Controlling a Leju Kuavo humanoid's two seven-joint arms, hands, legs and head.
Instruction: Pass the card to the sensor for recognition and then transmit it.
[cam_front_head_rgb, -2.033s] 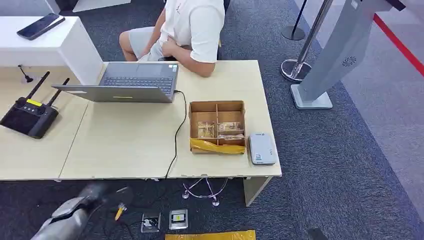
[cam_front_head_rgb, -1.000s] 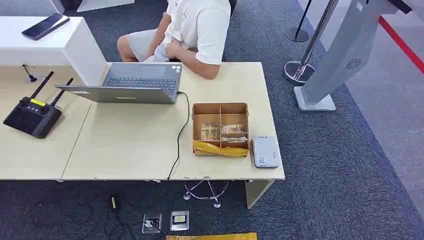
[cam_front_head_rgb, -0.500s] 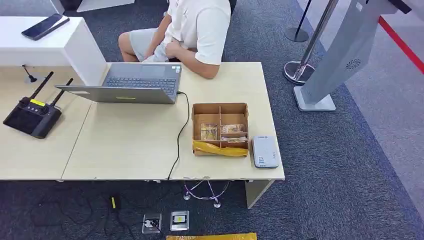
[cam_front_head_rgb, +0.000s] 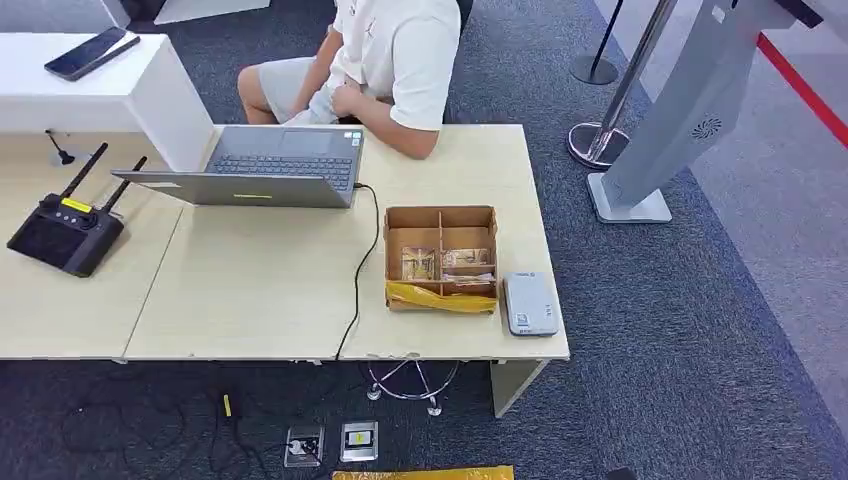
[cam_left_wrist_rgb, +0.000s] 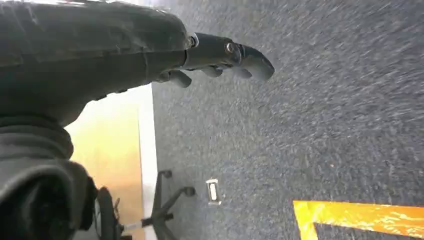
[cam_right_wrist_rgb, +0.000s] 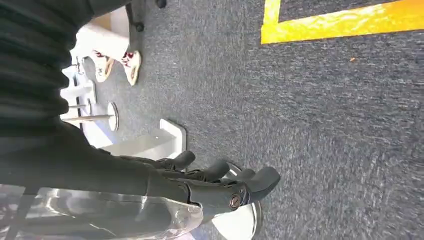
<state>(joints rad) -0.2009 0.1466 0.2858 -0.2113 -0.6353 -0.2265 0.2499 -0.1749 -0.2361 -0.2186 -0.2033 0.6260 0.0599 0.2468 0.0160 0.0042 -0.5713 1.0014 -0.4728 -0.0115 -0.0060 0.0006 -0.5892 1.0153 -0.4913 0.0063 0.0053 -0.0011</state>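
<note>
A cardboard box (cam_front_head_rgb: 440, 218) with compartments stands on the light wooden table (cam_front_head_rgb: 250, 300), near its right end. Cards (cam_front_head_rgb: 418, 262) lie in the box's nearer compartments, and yellow tape covers its front wall. A pale grey card sensor (cam_front_head_rgb: 529, 303) lies flat just right of the box. My left hand (cam_left_wrist_rgb: 220, 57) hangs over the grey carpet with its fingers stretched out and holds nothing. My right hand (cam_right_wrist_rgb: 220, 182) also hangs over the carpet, fingers loosely apart and with nothing in them.
A person in a white shirt (cam_front_head_rgb: 395, 50) sits behind the table at an open laptop (cam_front_head_rgb: 270, 165), whose black cable (cam_front_head_rgb: 358, 270) runs past the box. A black controller with antennas (cam_front_head_rgb: 62, 232) lies far left. A grey kiosk (cam_front_head_rgb: 670, 120) and stanchion base (cam_front_head_rgb: 595, 140) stand right.
Two seconds ago my left arm showed at the lower left of the head view; it has dropped out of that picture. The camera shifted slightly. Things on the table have not moved.
</note>
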